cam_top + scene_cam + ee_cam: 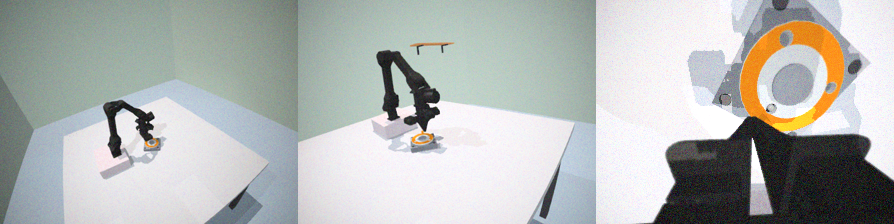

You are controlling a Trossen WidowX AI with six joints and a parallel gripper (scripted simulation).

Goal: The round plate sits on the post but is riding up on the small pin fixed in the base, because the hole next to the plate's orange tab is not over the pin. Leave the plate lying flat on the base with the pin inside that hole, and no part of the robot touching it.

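Hovering with jaws pressed shut and holding nothing, the gripper (752,120) points its tip at the lower-left rim of the round plate (792,75), seated on the grey base (856,60); the brighter orange patch (798,121) lies just right of the tip.

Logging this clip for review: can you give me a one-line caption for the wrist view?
Shut gripper poised at the near rim of the orange plate on its grey base.
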